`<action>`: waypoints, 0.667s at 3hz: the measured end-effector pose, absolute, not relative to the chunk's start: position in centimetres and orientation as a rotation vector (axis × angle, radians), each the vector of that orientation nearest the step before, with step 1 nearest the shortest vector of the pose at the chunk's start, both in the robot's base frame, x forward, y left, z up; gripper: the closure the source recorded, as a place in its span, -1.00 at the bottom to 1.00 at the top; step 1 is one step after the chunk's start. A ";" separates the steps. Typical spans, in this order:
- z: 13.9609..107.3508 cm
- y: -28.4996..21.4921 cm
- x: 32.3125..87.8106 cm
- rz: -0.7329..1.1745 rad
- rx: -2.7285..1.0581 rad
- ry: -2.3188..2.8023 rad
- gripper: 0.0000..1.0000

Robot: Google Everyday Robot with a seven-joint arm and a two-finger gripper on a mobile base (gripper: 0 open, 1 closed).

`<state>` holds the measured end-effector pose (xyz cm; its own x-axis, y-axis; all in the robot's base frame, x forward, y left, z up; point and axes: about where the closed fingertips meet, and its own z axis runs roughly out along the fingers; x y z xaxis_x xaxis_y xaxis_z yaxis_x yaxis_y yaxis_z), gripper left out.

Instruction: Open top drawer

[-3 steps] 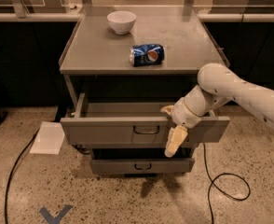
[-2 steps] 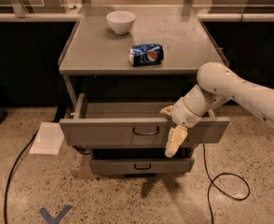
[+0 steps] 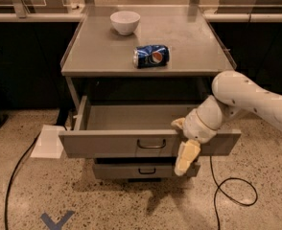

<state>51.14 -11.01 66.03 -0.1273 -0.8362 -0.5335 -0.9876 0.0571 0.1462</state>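
Observation:
The top drawer (image 3: 112, 145) is the widest grey metal drawer under the cabinet top. It stands pulled out, and its shallow grey tray (image 3: 131, 116) shows empty. Its small dark loop handle (image 3: 151, 144) is at the front's centre. My gripper (image 3: 183, 145) hangs at the drawer's front edge, just right of the handle. One cream finger (image 3: 186, 157) points down in front of the drawer face, the other (image 3: 178, 123) sits at the top rim. It does not hold the handle.
A narrower grey drawer (image 3: 146, 170) shows below, slightly out. On the cabinet top (image 3: 189, 47) lie a blue soda can (image 3: 151, 56) on its side and a white bowl (image 3: 124, 22). A white paper (image 3: 47, 142) and black cables (image 3: 229, 193) lie on the floor.

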 end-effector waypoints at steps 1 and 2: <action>66.1 -11.6 48.6 0.713 -1.841 2.068 -1.00; 66.4 -11.6 48.6 0.713 -1.841 2.068 -1.00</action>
